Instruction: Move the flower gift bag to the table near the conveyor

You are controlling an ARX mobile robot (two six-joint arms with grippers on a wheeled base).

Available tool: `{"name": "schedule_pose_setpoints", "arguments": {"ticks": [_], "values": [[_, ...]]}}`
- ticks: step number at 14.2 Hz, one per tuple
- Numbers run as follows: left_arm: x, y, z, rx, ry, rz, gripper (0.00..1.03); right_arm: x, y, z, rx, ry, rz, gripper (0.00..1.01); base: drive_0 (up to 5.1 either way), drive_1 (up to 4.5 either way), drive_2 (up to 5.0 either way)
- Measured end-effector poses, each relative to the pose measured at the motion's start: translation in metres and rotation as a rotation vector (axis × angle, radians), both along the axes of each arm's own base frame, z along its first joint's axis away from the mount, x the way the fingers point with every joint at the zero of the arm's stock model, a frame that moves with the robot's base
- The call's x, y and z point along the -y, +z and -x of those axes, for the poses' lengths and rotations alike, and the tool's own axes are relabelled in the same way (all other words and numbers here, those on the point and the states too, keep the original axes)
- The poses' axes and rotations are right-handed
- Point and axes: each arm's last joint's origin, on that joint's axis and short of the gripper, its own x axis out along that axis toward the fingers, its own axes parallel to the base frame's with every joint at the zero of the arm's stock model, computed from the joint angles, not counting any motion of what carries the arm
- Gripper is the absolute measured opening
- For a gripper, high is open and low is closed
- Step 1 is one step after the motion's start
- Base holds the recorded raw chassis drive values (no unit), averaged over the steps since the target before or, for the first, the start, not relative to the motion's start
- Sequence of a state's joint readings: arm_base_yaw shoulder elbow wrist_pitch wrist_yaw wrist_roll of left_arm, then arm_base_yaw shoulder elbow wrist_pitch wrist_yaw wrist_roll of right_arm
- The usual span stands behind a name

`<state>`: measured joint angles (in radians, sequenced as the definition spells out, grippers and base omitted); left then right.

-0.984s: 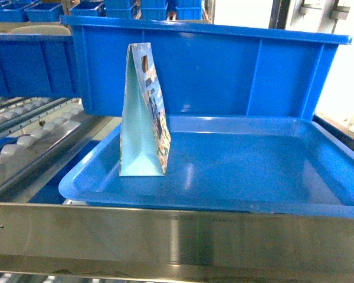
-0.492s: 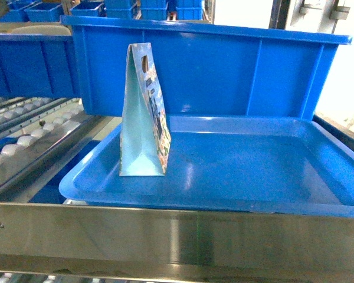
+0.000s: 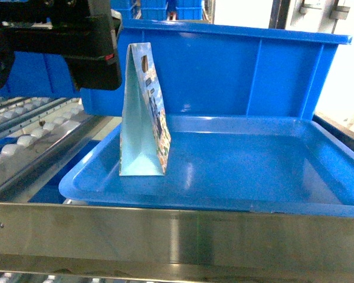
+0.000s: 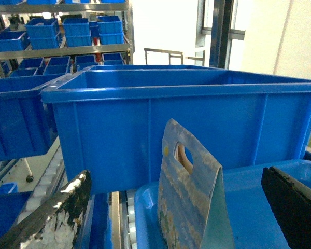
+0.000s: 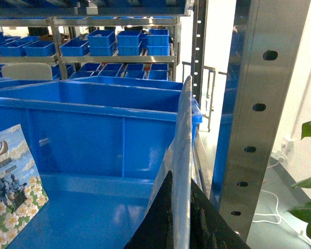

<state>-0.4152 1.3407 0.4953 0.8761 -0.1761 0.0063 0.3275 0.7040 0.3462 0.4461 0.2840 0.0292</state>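
I'm in the approach step: left gripper [image 4: 176,207] spread wide, hanging just to the left of the flower gift bag [image 3: 144,115] standing upright in the blue tray [image 3: 253,194]; next I'd close on its handle top.

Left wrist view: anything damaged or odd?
Yes: the left gripper has a black finger with badly chipped, whitish paint. The flowered paper gift bag stands upright and undamaged in the shiny blue plastic tray.

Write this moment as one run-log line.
phase: approach | left gripper: open, to the left of upright floral paper gift bag | bag: standing in shiny blue plastic tray | right gripper: shut on clear plastic sheet
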Motion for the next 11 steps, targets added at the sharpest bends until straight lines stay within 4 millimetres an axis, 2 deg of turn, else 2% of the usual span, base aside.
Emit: {"name": "schedule_pose_setpoints", "arguments": {"ticks": [2, 5, 8, 10, 11], "values": [[0.007, 0.006, -0.02, -0.006, -0.01, 0.005, 0.98, 0.0, 0.0, 0.0, 0.0, 0.0, 0.0, 0.03, 0.0, 0.0, 0.0], [0.026, -0.003, -0.045, -0.1, -0.056, -0.006, 0.98, 0.0, 0.0, 0.0, 0.0, 0.0, 0.0, 0.03, 0.0, 0.0, 0.0], [0.042, -0.01, -0.059, -0.136, -0.052, -0.033, 0.98, 0.0, 0.0, 0.0, 0.0, 0.0, 0.0, 0.03, 0.0, 0.0, 0.0], [0.044, -0.022, -0.068, -0.193, -0.019, -0.041, 0.98, 0.0, 0.0, 0.0, 0.0, 0.0, 0.0, 0.03, 0.0, 0.0, 0.0], [0.049, -0.024, -0.072, -0.199, 0.011, -0.037, 0.85, 0.0, 0.0, 0.0, 0.0, 0.0, 0.0, 0.03, 0.0, 0.0, 0.0]]}}
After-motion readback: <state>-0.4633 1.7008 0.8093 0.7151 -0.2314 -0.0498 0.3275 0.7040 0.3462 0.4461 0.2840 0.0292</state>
